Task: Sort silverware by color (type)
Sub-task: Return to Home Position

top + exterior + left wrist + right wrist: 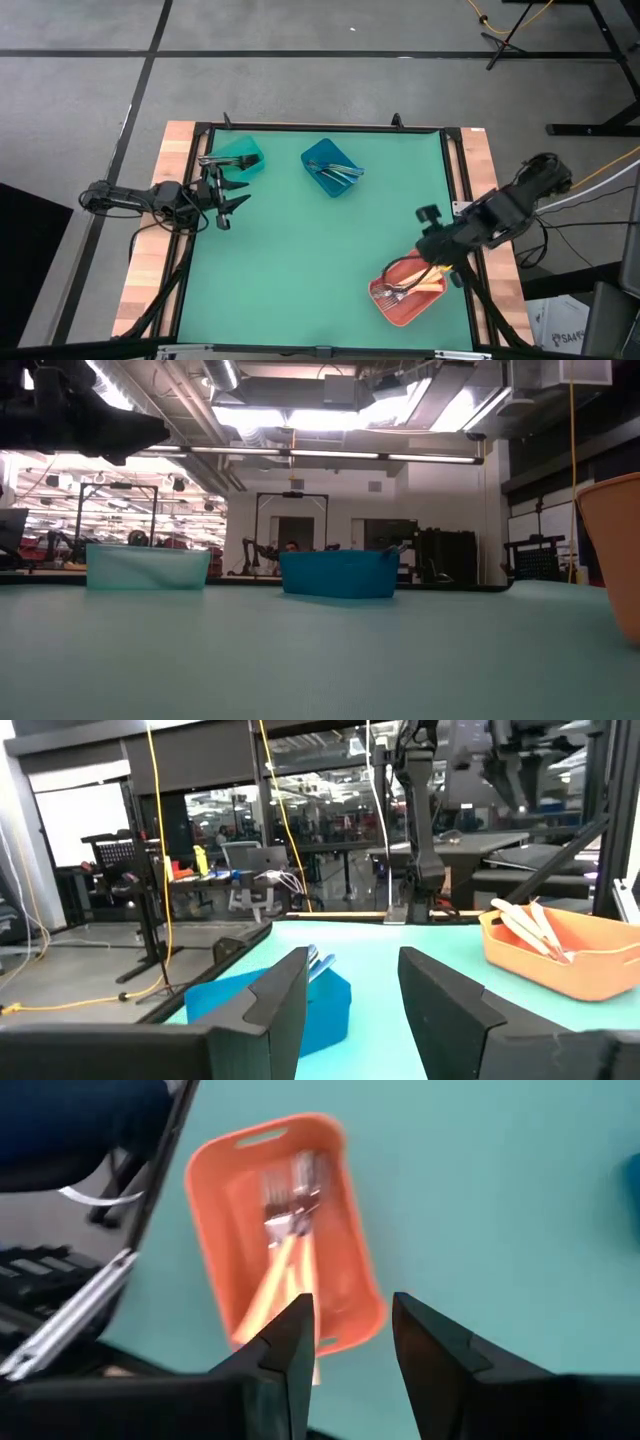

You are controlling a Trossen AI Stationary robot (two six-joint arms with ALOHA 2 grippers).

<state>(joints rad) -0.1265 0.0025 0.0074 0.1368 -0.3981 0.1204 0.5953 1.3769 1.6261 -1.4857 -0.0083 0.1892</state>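
Starting at the desk's left edge: the left gripper (238,198) hovers just beside the teal bin (250,150), which sits in the far left corner. Its fingers are partly open with nothing between them. We cannot make out what lies inside that bin.

Moving along the far edge toward the middle, the blue bin (315,155) holds a small bundle of forks (340,172), lying crosswise inside its walls.

Over at the near right corner, the right gripper (350,1308) hangs above the coral bin (385,300). Its fingers are parted and empty, and the gold-handled forks (408,288) lie in the bin below. Every fork we can make out lies in a bin, so we judge the sorting done, with only the retreat home left.

To do that retreat well, the right arm should stay up high. Those long handles lean against the bin wall, and a sideways pull at low height could snag the rim and drag the bin. It is already well above the rim, so it can fold back toward the desk's right edge.

The left arm has the easier job, but the teal bin is close to its fingers. It should draw back along its own line toward the left edge, not swing across. Both pincers can remain apart, since there is nothing to carry.
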